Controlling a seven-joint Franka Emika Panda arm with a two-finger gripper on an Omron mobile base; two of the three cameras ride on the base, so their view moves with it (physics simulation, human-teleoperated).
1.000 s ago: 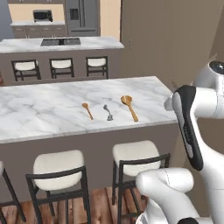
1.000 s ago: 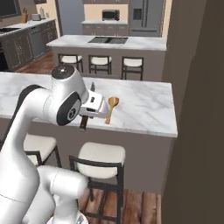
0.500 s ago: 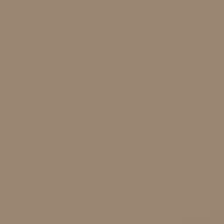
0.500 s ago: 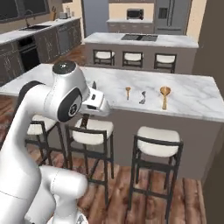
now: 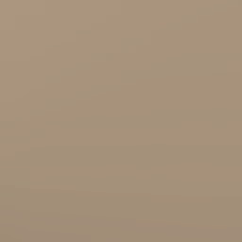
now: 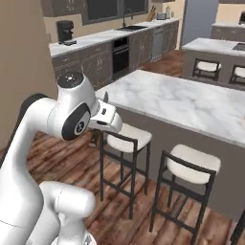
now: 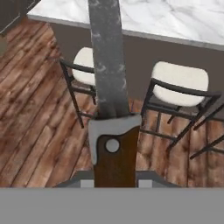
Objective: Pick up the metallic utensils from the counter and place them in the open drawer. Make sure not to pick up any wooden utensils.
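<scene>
Clearly the gripper (image 7: 114,183) clamps the dark-handled utensil (image 7: 109,87) by its brown handle, short of the counter (image 6: 191,103), so carry it steadily, blade level, toward the drawer.

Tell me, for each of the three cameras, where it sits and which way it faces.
Left base view: on the base, facing a plain tan surface; no body part.
Right base view: behind the arm, looking over it at the counter and stools.
Hand view: on the hand, looking along the held dark-handled utensil toward the stools.
Shared: the right base and hand views both show counter and stools.
</scene>
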